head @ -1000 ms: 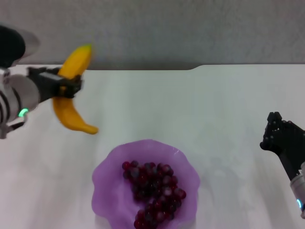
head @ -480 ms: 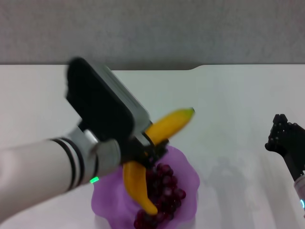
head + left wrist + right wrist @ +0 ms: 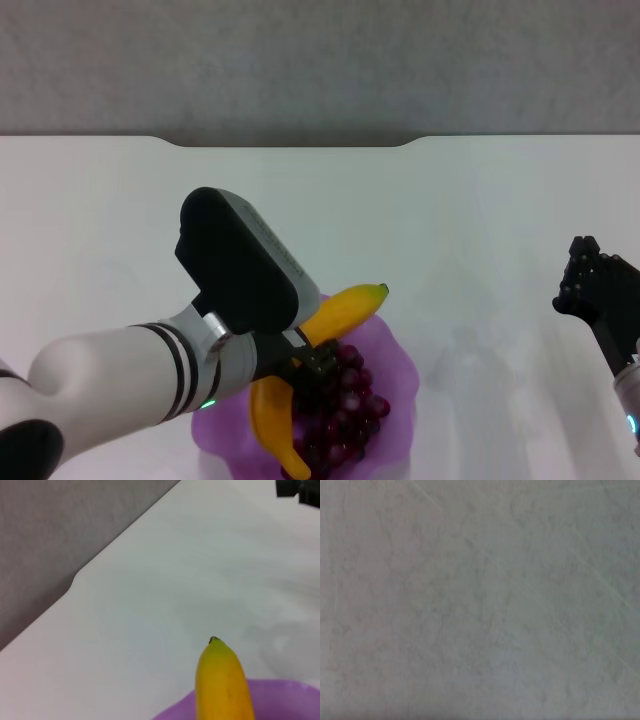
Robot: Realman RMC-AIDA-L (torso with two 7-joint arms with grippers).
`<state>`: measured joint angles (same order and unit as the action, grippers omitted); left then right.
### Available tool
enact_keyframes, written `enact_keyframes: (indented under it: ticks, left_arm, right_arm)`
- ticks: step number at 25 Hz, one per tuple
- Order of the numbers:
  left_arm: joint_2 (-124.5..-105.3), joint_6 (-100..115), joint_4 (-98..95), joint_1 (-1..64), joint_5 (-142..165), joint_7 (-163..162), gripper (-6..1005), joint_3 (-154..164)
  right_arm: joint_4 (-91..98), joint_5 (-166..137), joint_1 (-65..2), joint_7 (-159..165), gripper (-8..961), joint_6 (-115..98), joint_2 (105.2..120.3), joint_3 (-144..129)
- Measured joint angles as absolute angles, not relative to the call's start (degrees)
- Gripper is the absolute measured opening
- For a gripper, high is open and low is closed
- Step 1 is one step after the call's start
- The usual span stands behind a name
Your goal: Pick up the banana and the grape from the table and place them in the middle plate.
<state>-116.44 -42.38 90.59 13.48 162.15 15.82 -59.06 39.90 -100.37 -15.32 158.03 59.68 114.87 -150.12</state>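
The left tool (image 3: 300, 362) is clamped on the banana (image 3: 340, 312) above the grape (image 3: 345, 405) in the middle plate (image 3: 395, 365), while the right tool (image 3: 590, 285), fingers indistinct, idles at 3 o'clock.

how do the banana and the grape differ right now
The banana is one smooth yellow curve; the grape is a cluster of small dark red berries. The banana is held in the left gripper, tilted with its tip past the rim; the grape lies loose inside the middle plate. Both are over that plate.

grey textured wall (image 3: 320, 65) behind, plain and bare
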Motion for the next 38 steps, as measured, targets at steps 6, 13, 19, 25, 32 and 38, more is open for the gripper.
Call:
enact_keyframes:
  ticks: [6, 13, 19, 25, 32, 38]
  left_arm:
    - [-116.45, -42.0, 89.2, 14.1, 162.5, 15.8, 489, -58.7]
    - [-116.43, -42.0, 89.2, 14.2, 162.8, 15.8, 577, -58.3]
    - [-116.37, -41.6, 89.8, 14.1, 162.9, 15.7, 753, -58.4]
    - [-116.10, -37.3, 91.9, 13.0, 162.9, 16.7, 882, -59.5]
    - [-116.07, -29.9, 94.9, 9.8, 163.0, 18.9, 877, -62.3]
    - [-116.02, -16.8, 97.0, 2.4, 163.0, 21.0, 769, -64.2]
  right_arm:
    - [39.9, -100.4, -15.4, 158.0, 41, 59.7, 114.87, -150.1]
    - [39.9, -100.4, -15.4, 158.0, 41, 59.7, 114.87, -150.1]
    - [39.9, -100.4, -15.4, 158.0, 42, 59.7, 114.87, -150.1]
    - [39.8, -100.4, -15.4, 158.0, 42, 59.7, 114.87, -150.1]
    - [39.8, -100.4, -15.4, 158.0, 42, 59.7, 114.87, -150.1]
    - [39.8, -100.4, -15.4, 158.0, 41, 59.7, 114.87, -150.1]
